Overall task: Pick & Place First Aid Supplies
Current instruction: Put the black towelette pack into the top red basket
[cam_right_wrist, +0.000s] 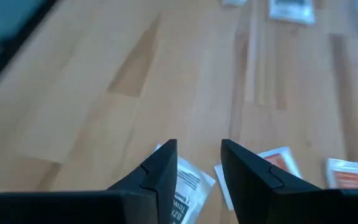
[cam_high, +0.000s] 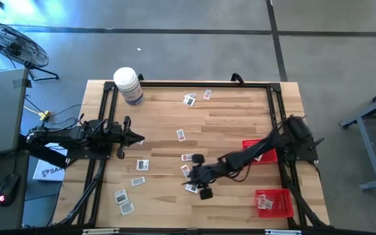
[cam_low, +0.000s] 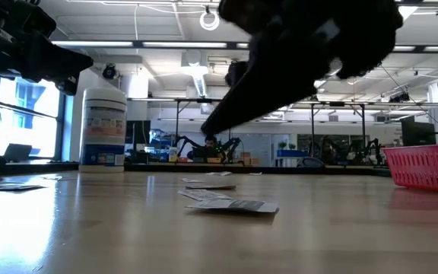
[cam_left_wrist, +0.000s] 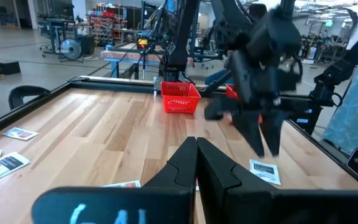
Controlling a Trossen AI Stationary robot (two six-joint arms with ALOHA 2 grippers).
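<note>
1. Workshop with a grey concrete floor, and the wooden desk point(cam_high: 227, 124) sits mid-frame in the high view, black rails along its edges. A fan point(cam_high: 8, 42) stands on the floor in the upper left, a white bottle point(cam_high: 128, 85) near the desk's top edge.

2. The first aid packets point(cam_high: 189, 99) are scattered all over: a pair near the top centre, one mid-desk, several lower left, and a small cluster right under the right arm, just below centre.

3. Right pincer point(cam_right_wrist: 196, 171) hangs over that cluster, jaws parted with a clear gap and nothing between them. One packet point(cam_right_wrist: 188, 186) lies just under the left-hand finger in the wrist view, two more beside it.

4. Left pincer point(cam_left_wrist: 197, 163) is closed tight and empty, parked over the left side of the desk.

5. What could go wrong, I reckon: the packets are flat and thin, so the fingers may skate over one or shove it sideways. They lie close together, so it could pinch two, or catch only a corner and drop it in transit.

6. Room: two red baskets point(cam_high: 273, 202) sit at right, one mid-right partly under the arm, one lower right near the rail. Open wood between cluster and baskets; only the right rail is tight.
</note>
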